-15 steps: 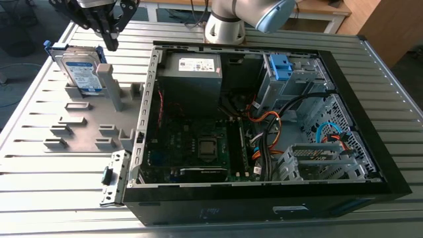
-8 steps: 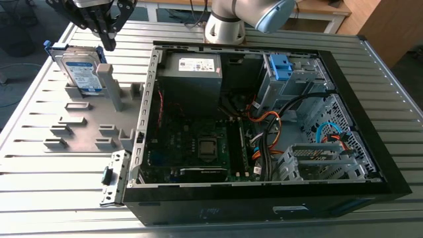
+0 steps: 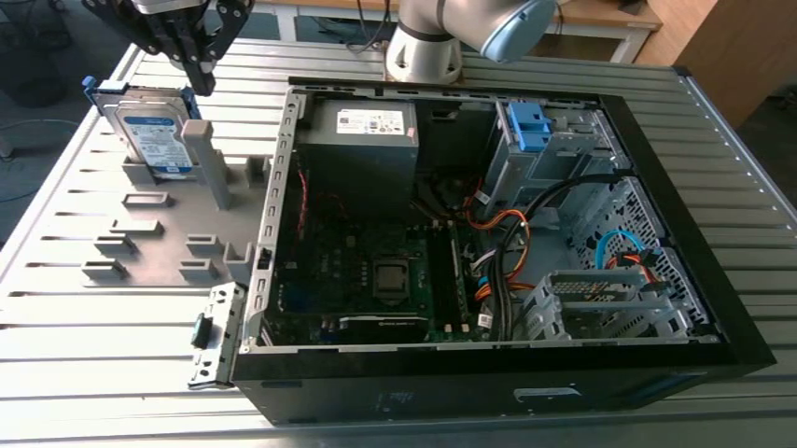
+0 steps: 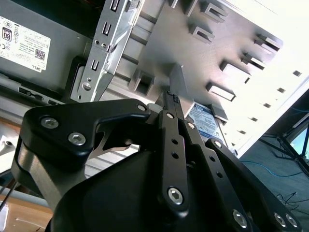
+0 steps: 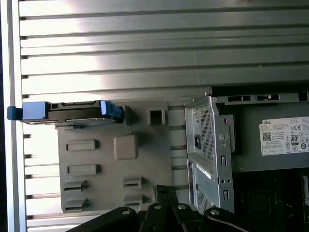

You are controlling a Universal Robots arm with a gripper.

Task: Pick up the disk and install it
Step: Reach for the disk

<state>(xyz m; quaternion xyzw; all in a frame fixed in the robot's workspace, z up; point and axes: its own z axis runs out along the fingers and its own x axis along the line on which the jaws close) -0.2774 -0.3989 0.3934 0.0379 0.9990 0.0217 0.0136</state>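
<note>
Pincer and disk. My pincer (image 3: 200,84) is hovering clenched and empty near the top of the disk (image 3: 147,133), which is standing on edge at a far corner of the grey holder plate (image 3: 162,233). A sound grasp, I judge, is demanding spread jaws centred squarely over its blue frame.

Exterior view's top edge is clipping the gripper (image 3: 200,79) body and the arm (image 3: 430,42). Grey post (image 3: 207,159) is covering part of the disk (image 3: 147,131) there. In the second wrist view the gripper's own links are blocking most of the disk. In the first wrist view the frame edge is cutting the fingers (image 5: 161,195) short, and the disk is showing edge-on, label hidden.
</note>
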